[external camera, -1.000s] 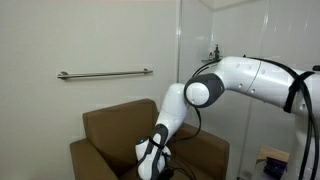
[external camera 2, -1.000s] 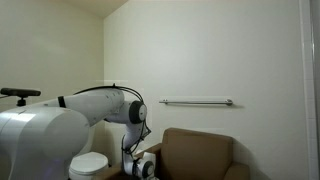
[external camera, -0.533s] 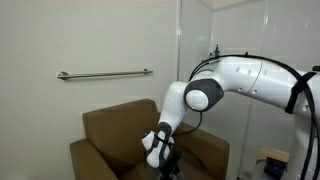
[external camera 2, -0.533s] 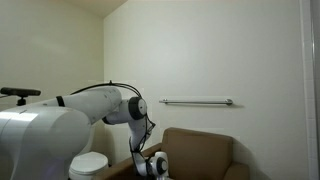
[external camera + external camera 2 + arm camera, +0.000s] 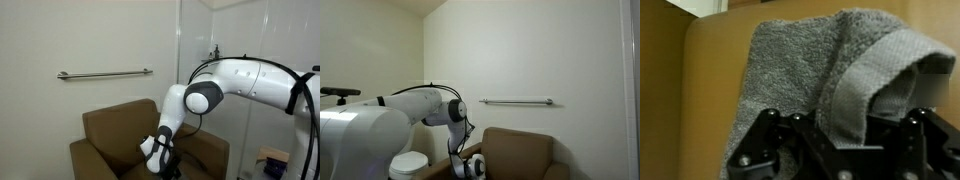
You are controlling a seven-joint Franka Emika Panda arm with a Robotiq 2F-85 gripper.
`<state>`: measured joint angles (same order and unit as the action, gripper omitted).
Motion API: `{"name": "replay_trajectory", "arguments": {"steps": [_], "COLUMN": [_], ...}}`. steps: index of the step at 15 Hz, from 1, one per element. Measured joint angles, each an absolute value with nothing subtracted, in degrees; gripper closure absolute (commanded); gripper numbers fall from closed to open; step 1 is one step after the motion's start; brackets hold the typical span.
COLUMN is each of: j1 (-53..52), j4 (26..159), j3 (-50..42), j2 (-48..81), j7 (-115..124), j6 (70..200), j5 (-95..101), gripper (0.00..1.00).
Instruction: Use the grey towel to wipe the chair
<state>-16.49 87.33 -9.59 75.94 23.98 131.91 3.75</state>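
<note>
The grey towel (image 5: 810, 70) fills the wrist view, folded and bunched, lying against the brown chair (image 5: 705, 90). My gripper (image 5: 838, 135) is at the bottom of that view, its black jaws closed on a fold of the towel. In both exterior views the brown armchair (image 5: 110, 130) (image 5: 520, 150) stands against the wall, and the gripper (image 5: 155, 152) (image 5: 472, 166) is low over the seat and arm area. The towel itself is hidden by the arm in the exterior views.
A metal grab bar (image 5: 105, 74) (image 5: 516, 101) is fixed on the wall above the chair. A white toilet (image 5: 408, 164) stands beside the chair. A glass partition edge (image 5: 181, 50) runs down behind the arm.
The gripper moved across the chair seat between one second and half a second ago, then shifted back slightly. The towel stays in the jaws.
</note>
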Motion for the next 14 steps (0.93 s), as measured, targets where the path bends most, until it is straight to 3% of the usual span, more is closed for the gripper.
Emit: {"name": "replay_trajectory", "arguments": {"steps": [14], "j1": [-5.4], "j4": [94.4], "j3": [9.2], "j2": [72.6], "j7": [6.8], "j6": [154.7], "j5": [-0.2], "gripper": [0.98]}}
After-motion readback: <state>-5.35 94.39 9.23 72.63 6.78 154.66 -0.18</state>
